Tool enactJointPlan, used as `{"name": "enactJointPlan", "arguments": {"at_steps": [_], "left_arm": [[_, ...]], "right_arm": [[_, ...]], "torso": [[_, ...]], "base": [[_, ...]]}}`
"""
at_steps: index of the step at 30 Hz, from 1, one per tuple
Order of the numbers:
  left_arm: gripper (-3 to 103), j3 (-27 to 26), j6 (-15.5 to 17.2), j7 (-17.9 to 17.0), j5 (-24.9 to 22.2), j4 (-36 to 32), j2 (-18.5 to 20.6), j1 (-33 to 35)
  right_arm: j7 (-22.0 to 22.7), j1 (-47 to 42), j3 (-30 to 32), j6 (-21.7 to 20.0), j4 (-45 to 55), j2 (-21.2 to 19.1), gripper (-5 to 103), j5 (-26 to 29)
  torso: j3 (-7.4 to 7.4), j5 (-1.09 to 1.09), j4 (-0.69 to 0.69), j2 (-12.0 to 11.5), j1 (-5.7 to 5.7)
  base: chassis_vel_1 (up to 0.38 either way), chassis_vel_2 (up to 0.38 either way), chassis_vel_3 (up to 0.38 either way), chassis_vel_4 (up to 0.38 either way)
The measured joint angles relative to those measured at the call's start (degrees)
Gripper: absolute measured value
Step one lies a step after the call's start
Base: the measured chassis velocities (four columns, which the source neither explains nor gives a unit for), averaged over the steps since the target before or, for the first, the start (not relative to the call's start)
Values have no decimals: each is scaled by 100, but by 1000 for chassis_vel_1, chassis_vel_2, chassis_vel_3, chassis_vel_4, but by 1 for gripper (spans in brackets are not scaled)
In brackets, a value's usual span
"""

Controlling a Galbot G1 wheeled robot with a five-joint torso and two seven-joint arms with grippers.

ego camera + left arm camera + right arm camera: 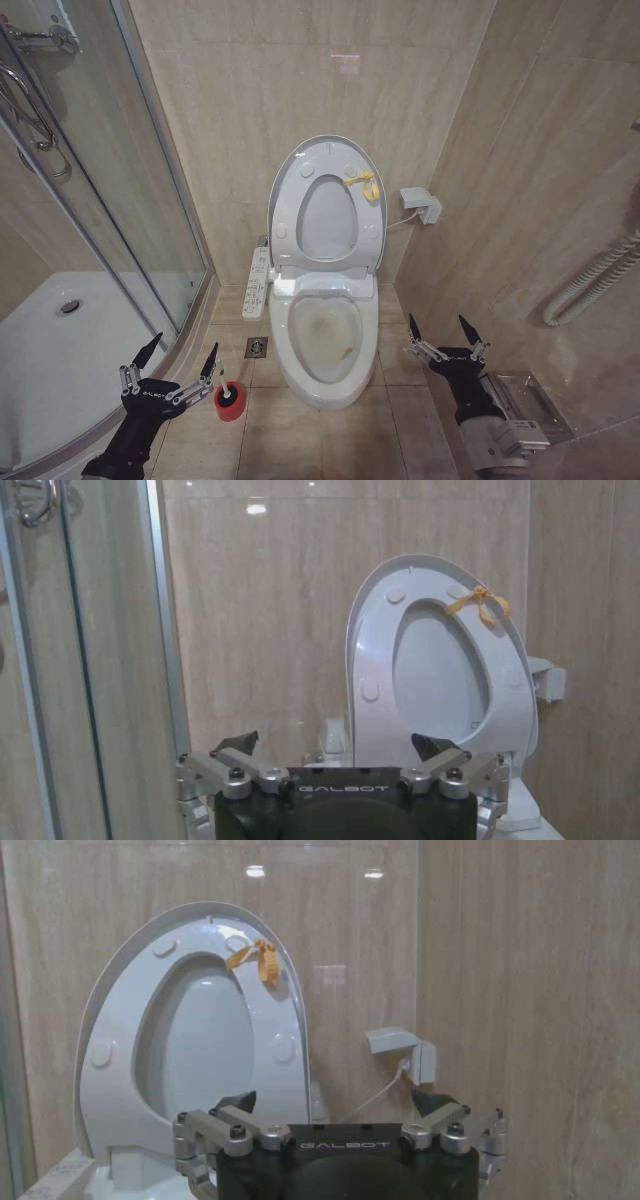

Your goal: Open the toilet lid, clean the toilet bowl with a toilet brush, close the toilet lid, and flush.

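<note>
The toilet lid [328,222] stands raised against the wall, with the ring seat [285,205] and its yellow tag folded up against it. Below it the toilet bowl [322,340] lies uncovered, its basin stained brown. The toilet brush [229,396] sits in a red cup on the floor left of the bowl. My left gripper [185,345] is open just left of the cup and above it. My right gripper [438,325] is open to the right of the bowl. Both wrist views face the raised lid [440,675] [195,1042] past each arm's own open gripper [335,742] [332,1099].
A glass shower door [100,200] and white shower tray [60,350] close off the left. A control panel [257,283] hangs beside the bowl, above a floor drain [256,347]. A wall box [421,203], a hose [590,280] and a metal holder [520,400] sit on the right.
</note>
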Motion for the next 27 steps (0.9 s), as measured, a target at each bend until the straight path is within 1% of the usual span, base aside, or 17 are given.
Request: {"name": "enactJointPlan", "arguments": {"at_steps": [27], "left_arm": [[100,0,0,0,0,0,0,0]], "right_arm": [[0,1,0,0,0,0,100,-1]], "torso": [[0,0,0,0,0]], "base": [[0,0,0,0]]}}
